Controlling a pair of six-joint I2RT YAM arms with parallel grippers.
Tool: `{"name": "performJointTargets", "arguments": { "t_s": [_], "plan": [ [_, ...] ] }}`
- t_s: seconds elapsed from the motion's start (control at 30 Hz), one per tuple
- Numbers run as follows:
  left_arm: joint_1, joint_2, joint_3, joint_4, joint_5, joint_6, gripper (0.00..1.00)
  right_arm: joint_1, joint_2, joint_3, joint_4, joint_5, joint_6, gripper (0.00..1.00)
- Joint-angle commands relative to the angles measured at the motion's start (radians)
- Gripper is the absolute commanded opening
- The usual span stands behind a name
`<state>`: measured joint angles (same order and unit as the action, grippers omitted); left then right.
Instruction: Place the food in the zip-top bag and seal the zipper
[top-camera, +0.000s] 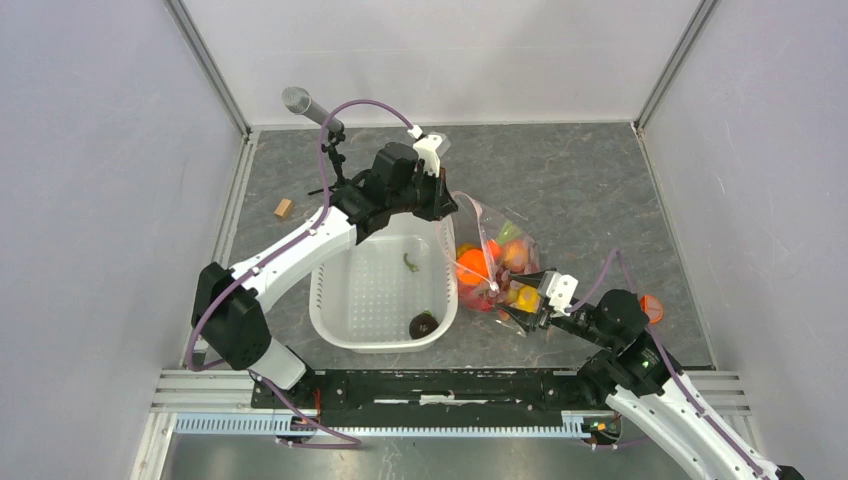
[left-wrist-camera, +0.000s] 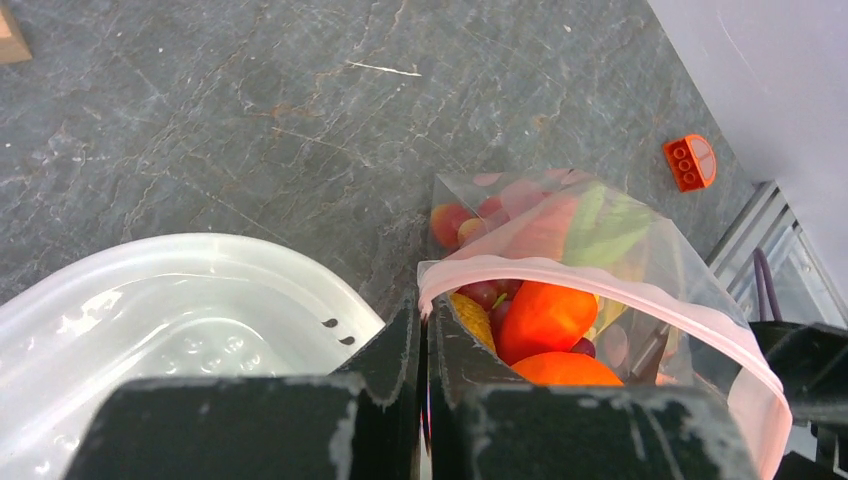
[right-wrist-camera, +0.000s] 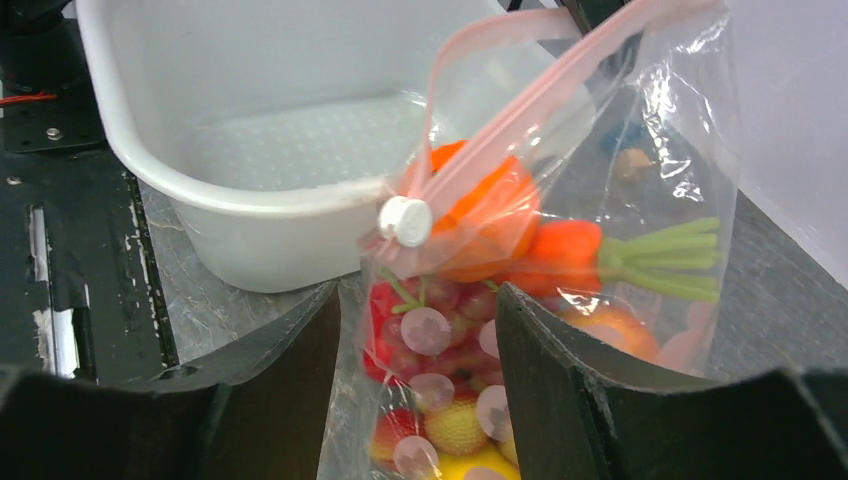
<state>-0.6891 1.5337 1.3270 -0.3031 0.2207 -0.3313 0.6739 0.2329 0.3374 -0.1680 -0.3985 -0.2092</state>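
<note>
The left gripper (left-wrist-camera: 424, 320) is clamped tight on the far end of the long pale pink zipper strip (left-wrist-camera: 560, 266). It lifts the flat clear plastic zip-top bag (top-camera: 492, 262) so the mouth faces up, just right of the white plastic basin (top-camera: 380, 290). The small toy fruits and vegetables (right-wrist-camera: 455, 425) lie inside. The unsealed zipper's long axis runs far-left to near-right, with the white slider (right-wrist-camera: 405, 220) at the near end. The right gripper (right-wrist-camera: 415, 340) gapes wide, its 2 jaws straddling the bag below the slider and holding nothing.

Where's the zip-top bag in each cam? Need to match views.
Top external: zip-top bag centre right, beside the white basin.
Left wrist: bag in right half, pink edge pinched in the shut left hand.
Right wrist: bag centre, lower part between fingers of the open right hand.
Shared landmark: white basin, left of the bag throughout.
</note>
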Motion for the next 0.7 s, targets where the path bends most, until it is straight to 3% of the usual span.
{"name": "performJointTargets", "arguments": {
  "t_s": [0.0,0.2,0.4,0.6,0.67],
  "plan": [
    [0.025,0.014,0.053,0.069,0.022,-0.081,0.02,0.002,0.010,-0.029,0.134,-0.047,0.042,0.62],
    [0.028,0.019,0.048,0.072,0.023,-0.089,0.02,0.003,0.024,-0.080,0.334,0.039,0.099,0.56],
    [0.031,0.009,0.029,0.084,0.009,-0.101,0.02,0.006,0.085,-0.114,0.433,0.046,0.116,0.42],
    [0.040,0.013,0.028,0.084,0.011,-0.105,0.02,0.010,0.080,-0.119,0.378,0.056,0.085,0.39],
    [0.043,0.017,0.031,0.085,0.012,-0.107,0.02,0.012,0.074,-0.128,0.378,0.079,0.085,0.32]
  ]
}}
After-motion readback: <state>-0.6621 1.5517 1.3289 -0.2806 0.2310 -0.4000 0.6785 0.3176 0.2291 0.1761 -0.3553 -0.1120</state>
